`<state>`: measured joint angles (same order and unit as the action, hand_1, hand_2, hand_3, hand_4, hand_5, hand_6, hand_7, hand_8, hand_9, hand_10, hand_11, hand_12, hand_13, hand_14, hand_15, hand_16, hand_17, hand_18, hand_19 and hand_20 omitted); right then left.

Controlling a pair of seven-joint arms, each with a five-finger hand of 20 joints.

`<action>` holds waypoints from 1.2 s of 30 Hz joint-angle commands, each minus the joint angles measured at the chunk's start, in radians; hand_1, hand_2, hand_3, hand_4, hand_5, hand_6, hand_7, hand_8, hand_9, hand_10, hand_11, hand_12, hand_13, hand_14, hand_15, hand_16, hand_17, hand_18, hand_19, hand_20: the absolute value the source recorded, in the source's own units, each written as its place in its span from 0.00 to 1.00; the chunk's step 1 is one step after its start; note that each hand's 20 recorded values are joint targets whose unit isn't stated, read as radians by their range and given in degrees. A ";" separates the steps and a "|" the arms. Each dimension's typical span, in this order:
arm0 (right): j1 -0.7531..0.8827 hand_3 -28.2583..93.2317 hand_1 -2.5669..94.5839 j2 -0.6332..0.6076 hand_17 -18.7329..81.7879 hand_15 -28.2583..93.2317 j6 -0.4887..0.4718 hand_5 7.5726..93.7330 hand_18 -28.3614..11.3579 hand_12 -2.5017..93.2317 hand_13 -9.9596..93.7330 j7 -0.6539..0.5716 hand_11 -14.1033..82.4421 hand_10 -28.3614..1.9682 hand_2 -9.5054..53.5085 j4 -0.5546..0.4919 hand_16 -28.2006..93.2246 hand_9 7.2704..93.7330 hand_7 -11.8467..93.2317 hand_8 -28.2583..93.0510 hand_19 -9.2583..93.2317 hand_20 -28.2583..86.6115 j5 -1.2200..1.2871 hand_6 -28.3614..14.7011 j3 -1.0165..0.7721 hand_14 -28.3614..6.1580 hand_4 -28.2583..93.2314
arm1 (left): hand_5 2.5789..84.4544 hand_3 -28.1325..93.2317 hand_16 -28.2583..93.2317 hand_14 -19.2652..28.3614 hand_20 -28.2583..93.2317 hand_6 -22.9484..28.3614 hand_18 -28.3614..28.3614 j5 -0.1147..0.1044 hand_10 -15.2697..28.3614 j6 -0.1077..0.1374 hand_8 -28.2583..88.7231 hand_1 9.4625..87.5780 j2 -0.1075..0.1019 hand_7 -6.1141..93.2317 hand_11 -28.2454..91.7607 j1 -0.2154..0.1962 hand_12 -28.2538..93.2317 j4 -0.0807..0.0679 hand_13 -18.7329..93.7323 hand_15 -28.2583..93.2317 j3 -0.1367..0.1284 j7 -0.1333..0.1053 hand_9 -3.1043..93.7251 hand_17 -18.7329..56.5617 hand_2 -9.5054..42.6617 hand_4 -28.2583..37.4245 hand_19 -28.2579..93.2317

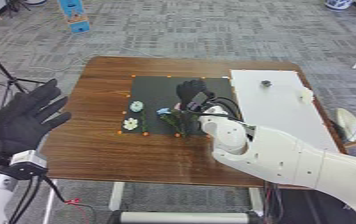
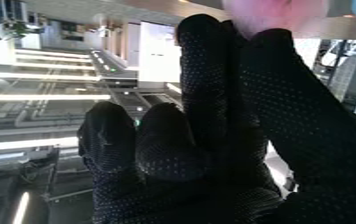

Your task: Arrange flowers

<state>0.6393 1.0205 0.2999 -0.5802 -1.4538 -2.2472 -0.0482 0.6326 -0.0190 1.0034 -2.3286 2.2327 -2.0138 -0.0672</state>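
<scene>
Pink flower (image 2: 277,12) is pinched betw. thumb & fingertips of R hand (image 1: 192,91) over blk mat (image 1: 158,85) (L hand (image 1: 22,122) spread), being prob. v. light, soft, easily crushed, & best gripped gently at base.

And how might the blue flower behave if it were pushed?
The blue flower would probably slide lightly, being just a bloom on a slim stem. It may swivel rather than roll, its head being wider.
</scene>
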 commanded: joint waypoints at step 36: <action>0.187 0.94 0.33 -0.326 0.43 0.95 -0.058 0.06 0.19 0.22 0.55 -0.069 0.18 0.33 0.00 0.171 0.42 0.12 0.12 0.23 0.88 0.69 0.375 0.31 -0.440 0.46 0.00 | 0.31 0.79 0.28 0.68 0.29 0.51 0.92 0.000 0.58 0.009 0.18 0.13 0.036 0.20 0.32 -0.048 0.38 0.028 0.32 0.33 -0.018 -0.017 0.24 0.07 0.09 0.00 0.56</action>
<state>0.7669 0.7425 0.2164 -0.6466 -1.3320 -1.8609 -0.4754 0.6333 -0.0175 1.0284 -2.3606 2.2499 -2.0270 -0.0791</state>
